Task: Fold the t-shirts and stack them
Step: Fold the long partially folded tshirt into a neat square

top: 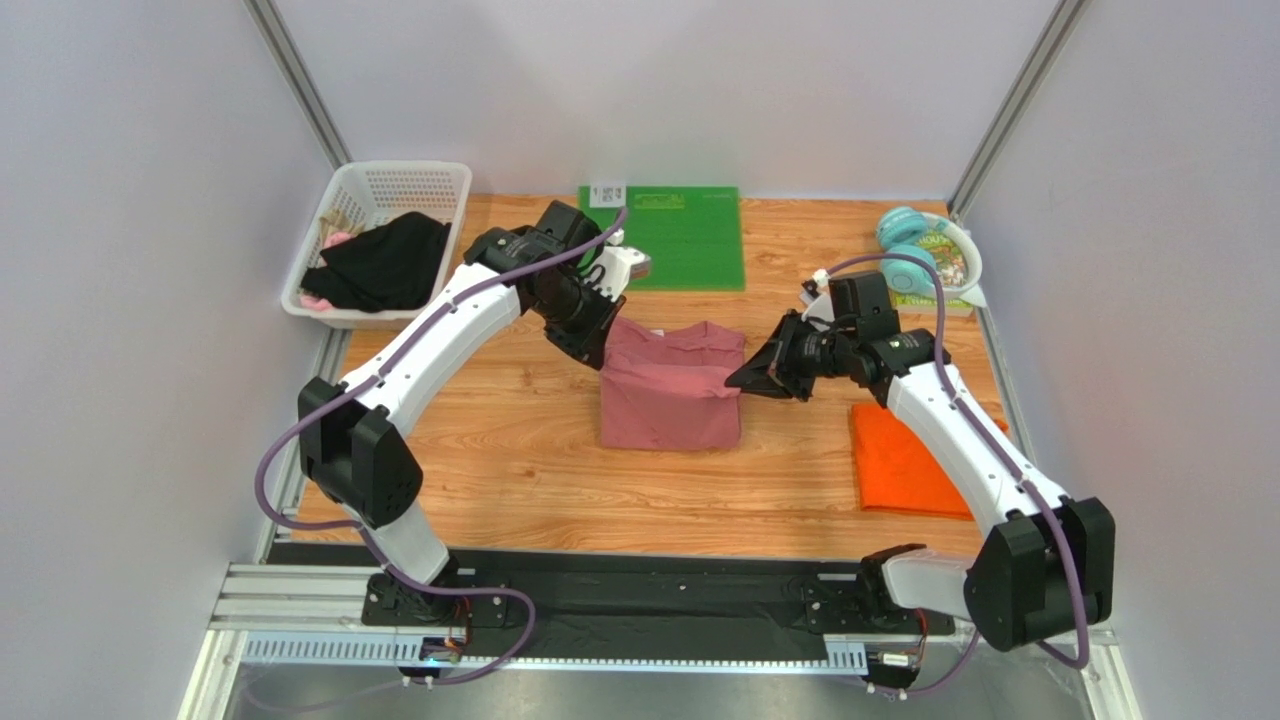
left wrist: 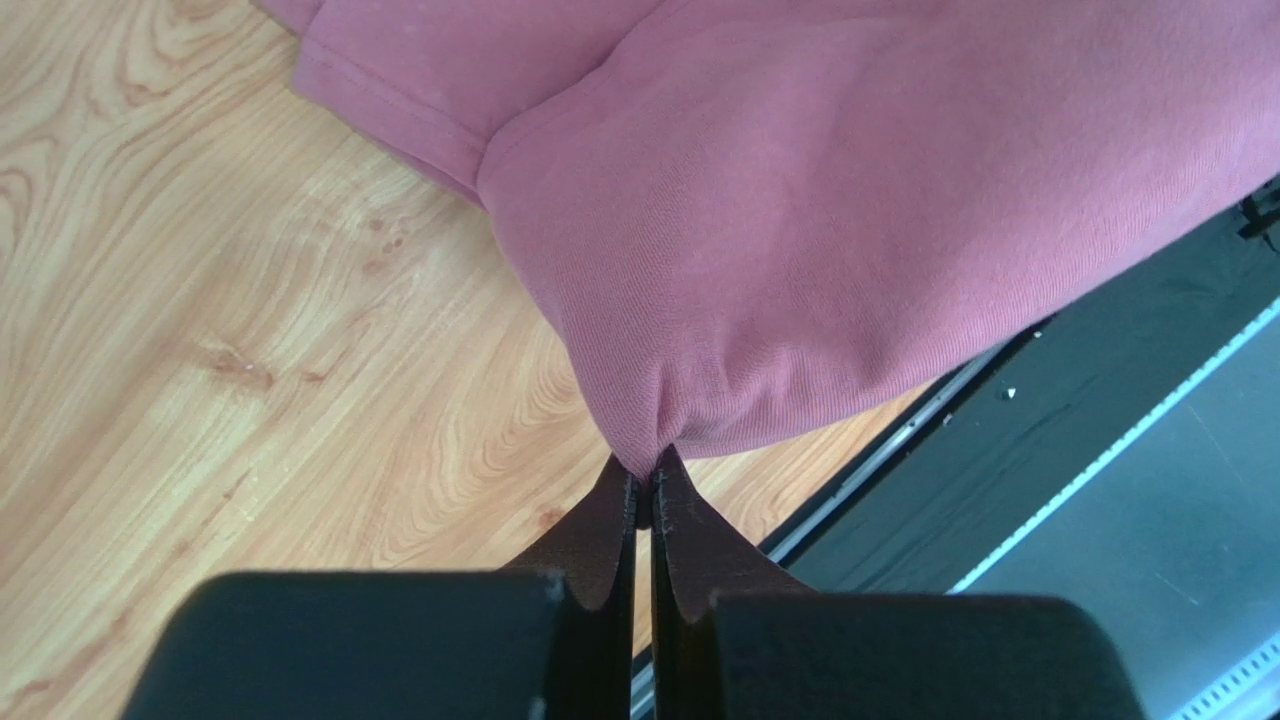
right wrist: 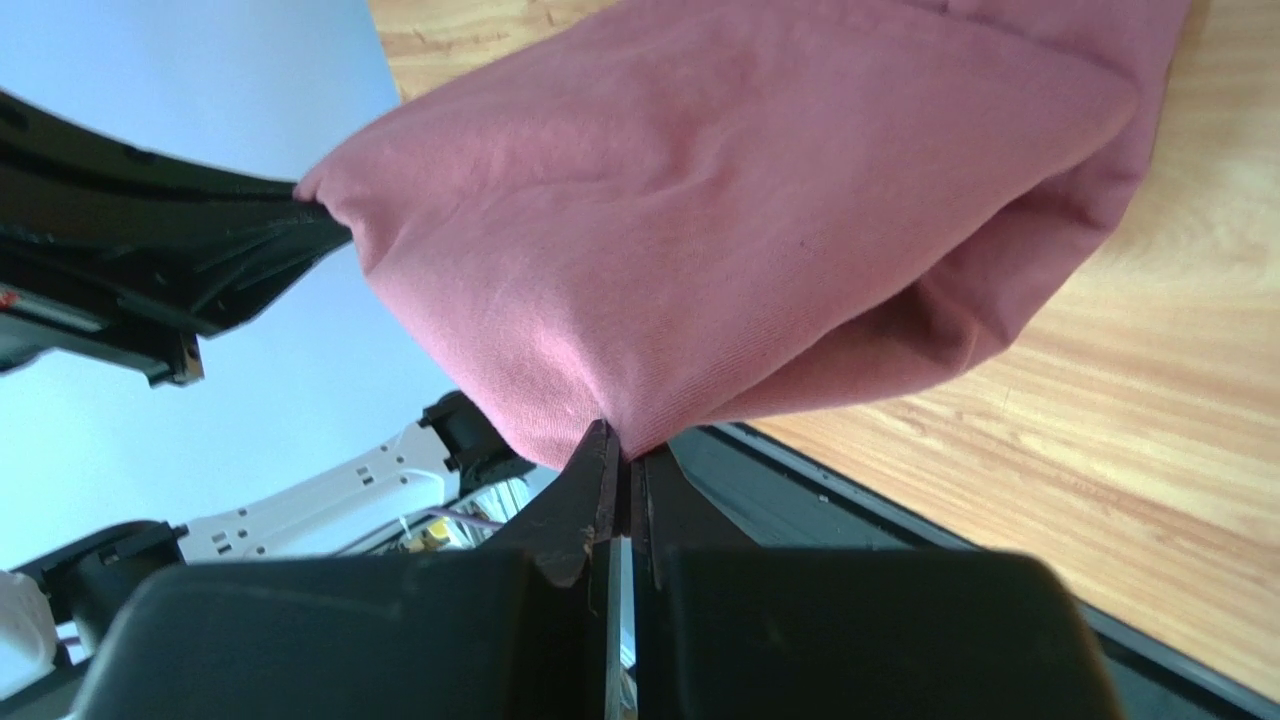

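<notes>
Left fingers [left wrist: 609,525] and right fingers [right wrist: 586,483] each clamp a pink t-shirt [top: 669,393] corner between their tips.

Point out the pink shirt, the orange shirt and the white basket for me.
pink t-shirt [top: 670,393], top view, middle of the folded cloth.
orange t-shirt [top: 899,468], top view, bare cloth left of the right arm.
white basket [top: 406,188], top view, its far wall.

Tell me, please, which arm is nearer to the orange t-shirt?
Right. The right arm passes over the orange t-shirt, its fingers pinching the pink t-shirt beside it; the left arm is beyond that pink shirt, on its other side.
</notes>
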Robot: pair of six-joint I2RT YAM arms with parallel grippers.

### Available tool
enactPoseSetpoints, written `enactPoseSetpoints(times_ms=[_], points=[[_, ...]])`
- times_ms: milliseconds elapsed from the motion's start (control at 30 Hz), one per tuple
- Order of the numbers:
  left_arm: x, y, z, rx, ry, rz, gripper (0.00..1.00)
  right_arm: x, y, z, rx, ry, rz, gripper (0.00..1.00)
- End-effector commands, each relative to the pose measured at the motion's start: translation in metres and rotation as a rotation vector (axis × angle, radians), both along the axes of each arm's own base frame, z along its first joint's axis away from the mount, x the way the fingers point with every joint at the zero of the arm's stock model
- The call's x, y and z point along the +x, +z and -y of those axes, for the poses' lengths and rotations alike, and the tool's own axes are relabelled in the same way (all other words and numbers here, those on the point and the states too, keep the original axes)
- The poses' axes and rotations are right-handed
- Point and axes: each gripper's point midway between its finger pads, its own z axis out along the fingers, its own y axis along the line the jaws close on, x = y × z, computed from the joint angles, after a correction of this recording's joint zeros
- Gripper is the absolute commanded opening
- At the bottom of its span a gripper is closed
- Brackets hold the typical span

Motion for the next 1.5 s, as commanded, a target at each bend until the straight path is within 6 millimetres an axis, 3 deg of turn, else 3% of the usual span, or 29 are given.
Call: enactPoseSetpoints(times_ms=[0, 467, 700, 833, 967, 1167, 1300, 1467], points=[[0.015, 0.004, -0.001, 0.009, 0.043, 0.060, 0.00, 0.026, 0.003, 0.002, 0.035, -0.003, 0.065, 0.00], [0.080, -0.037, 0.015, 0.077, 0.078, 0.053, 0.00, 0.099, -0.011, -0.001, 0.072, -0.002, 0.053, 0.00], [0.099, -0.027, 0.007, 0.069, 0.114, 0.083, 0.00, 0.115, 0.002, -0.001, 0.089, -0.003, 0.089, 0.00], [0.112, -0.017, -0.002, 0.072, 0.148, 0.127, 0.00, 0.127, 0.001, 0.003, 0.095, -0.019, 0.089, 0.00], [0.125, -0.021, -0.005, 0.084, 0.165, 0.141, 0.00, 0.140, -0.004, 0.003, 0.101, -0.024, 0.083, 0.00], [0.143, -0.045, -0.001, 0.104, 0.176, 0.116, 0.00, 0.159, -0.037, 0.003, 0.094, -0.034, 0.026, 0.00], [0.151, -0.078, 0.006, 0.113, 0.174, 0.075, 0.00, 0.172, -0.065, 0.003, 0.092, -0.047, -0.020, 0.00], [0.162, -0.110, 0.014, 0.120, 0.163, 0.039, 0.00, 0.186, -0.085, 0.008, 0.087, -0.072, -0.053, 0.00]])
